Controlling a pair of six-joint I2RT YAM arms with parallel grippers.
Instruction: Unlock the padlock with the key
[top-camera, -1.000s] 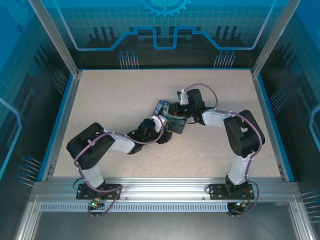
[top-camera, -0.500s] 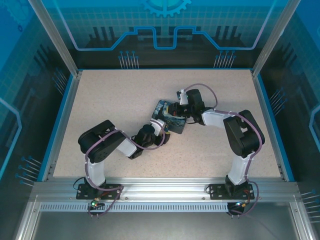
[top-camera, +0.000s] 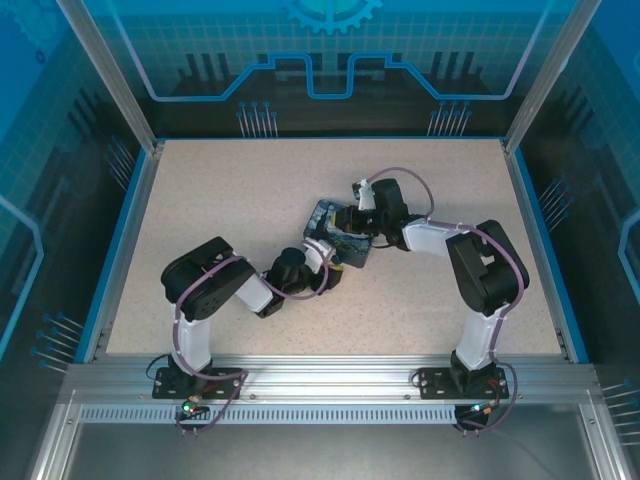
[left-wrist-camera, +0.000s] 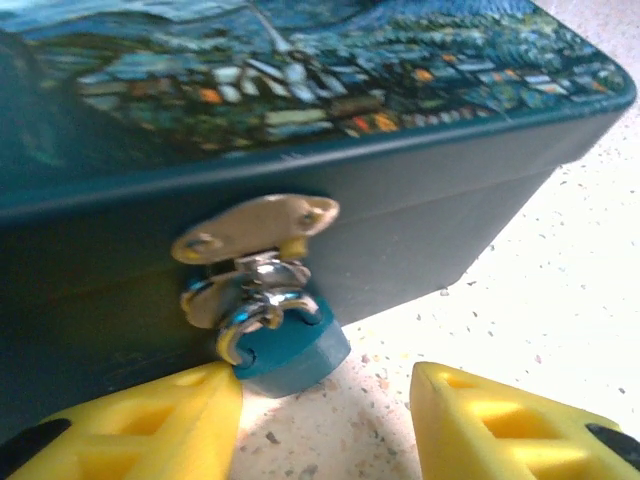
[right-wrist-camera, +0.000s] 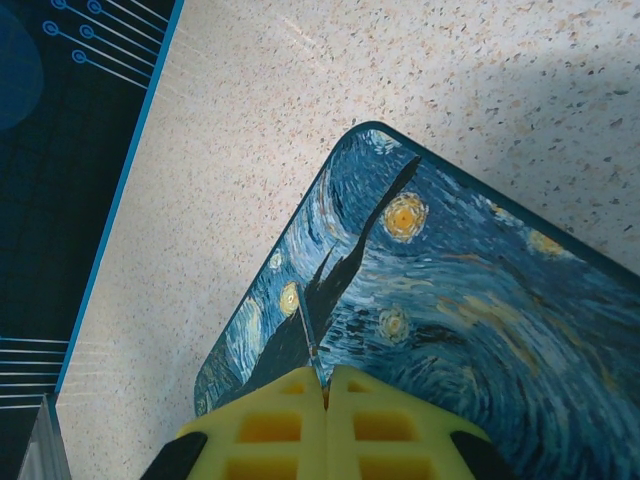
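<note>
A speckled beige bench inside a blue-walled enclosure carries a rectangular blue-and-yellow swirl-painted tin box near its middle, with both arms meeting at it in the overhead view. The left wrist camera gives the detail at the tin's front wall: a small teal-bodied padlock with a silver shackle hangs from a metal hasp. The left gripper has its jaws spread, one yellow finger just beside the lock. The right wrist camera shows the right gripper above the painted lid, jaws pressed together on a thin dark metal key.
</note>
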